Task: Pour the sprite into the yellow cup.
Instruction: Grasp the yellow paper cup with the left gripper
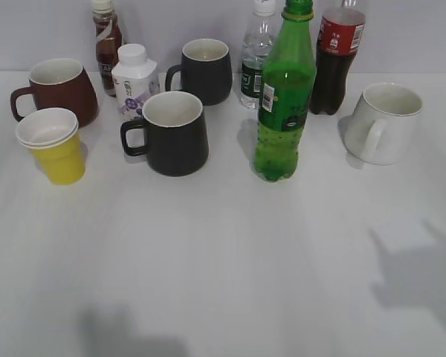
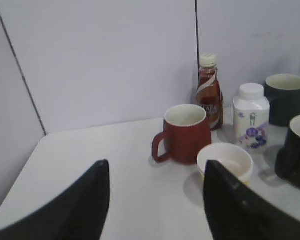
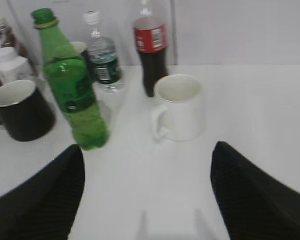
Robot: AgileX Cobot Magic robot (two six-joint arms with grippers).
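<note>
The sprite (image 1: 285, 97), a tall green bottle with a green cap, stands upright right of the table's middle; it also shows in the right wrist view (image 3: 72, 85) at the left. The yellow cup (image 1: 53, 146) stands at the left, in front of the brown mug; the left wrist view shows its white inside (image 2: 225, 162), partly behind the right finger. My left gripper (image 2: 155, 172) is open and empty, short of the cup. My right gripper (image 3: 147, 155) is open and empty, short of the bottle and to its right. Neither gripper shows in the exterior view, only shadows.
A brown mug (image 1: 58, 90), two black mugs (image 1: 171, 132) (image 1: 205, 70), a white milk bottle (image 1: 134, 80), a brown drink bottle (image 1: 107, 41), a clear water bottle (image 1: 259, 56), a cola bottle (image 1: 337, 59) and a white mug (image 1: 383, 122) stand along the back. A wall rises behind.
</note>
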